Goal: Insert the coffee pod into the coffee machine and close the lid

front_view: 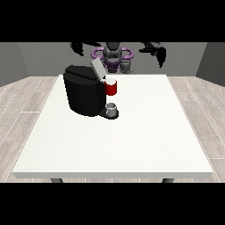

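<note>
- Two black hands hang raised behind the far edge of the large white table (132,145), well apart, each touching nothing.
- The hand at the view's left (78,47) is dark and small; whether its fingers are spread or curled cannot be told.
- The hand at the view's right (160,56) points its fingers downward, seemingly relaxed and holding nothing.
- The boxy black coffee machine (82,94) stands on the table's far left part, its grey lid (97,68) tilted up and open.
- A red thing at the machine (111,88) sits just under the lid.
- A small grey cup rests on the machine's base below it.
</note>
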Controlling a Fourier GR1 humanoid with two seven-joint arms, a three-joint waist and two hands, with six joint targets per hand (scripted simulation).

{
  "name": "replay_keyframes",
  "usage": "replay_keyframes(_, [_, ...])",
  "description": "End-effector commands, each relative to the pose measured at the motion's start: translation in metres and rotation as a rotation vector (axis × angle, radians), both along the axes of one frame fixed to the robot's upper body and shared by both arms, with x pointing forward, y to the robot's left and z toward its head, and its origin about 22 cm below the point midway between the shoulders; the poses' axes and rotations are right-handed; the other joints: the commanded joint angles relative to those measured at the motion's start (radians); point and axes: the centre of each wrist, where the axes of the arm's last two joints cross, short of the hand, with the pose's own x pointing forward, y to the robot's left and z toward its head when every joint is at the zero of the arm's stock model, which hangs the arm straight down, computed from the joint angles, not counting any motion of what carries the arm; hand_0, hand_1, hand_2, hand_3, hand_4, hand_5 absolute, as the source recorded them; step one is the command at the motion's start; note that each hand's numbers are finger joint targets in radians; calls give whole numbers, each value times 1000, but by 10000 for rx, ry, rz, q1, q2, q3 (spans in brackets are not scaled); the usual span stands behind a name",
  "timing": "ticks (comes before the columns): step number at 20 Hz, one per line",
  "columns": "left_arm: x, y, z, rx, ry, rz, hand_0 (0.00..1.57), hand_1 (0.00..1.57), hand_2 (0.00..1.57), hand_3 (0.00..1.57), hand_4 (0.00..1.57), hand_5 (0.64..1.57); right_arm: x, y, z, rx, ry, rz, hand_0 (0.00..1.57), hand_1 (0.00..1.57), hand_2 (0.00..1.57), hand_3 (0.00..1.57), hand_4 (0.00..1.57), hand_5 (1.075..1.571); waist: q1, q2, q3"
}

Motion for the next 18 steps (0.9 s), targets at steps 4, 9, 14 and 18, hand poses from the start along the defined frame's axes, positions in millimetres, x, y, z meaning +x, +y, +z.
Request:
replay_keyframes(4, [-22,8,10,399,-271,141,0,0,0,0,0,1571,13,-3,-9,445,163,45,0,0,0,0,0,1571,0,565,1])
replay_keyframes(9, [-25,-12,23,327,-561,262,0,0,0,0,0,1571,34,-7,3,206,135,321,0,0,0,0,0,1571,-60,944,1])
replay_keyframes(14, [-20,12,32,329,-1049,506,0,0,0,0,0,1571,48,23,15,34,4,343,0,0,0,0,0,1571,-248,1354,-1])
replay_keyframes(18, [-14,5,50,325,-1026,540,0,0,0,0,0,1571,55,28,15,-343,-57,551,0,0,0,0,0,1571,-209,1452,0])
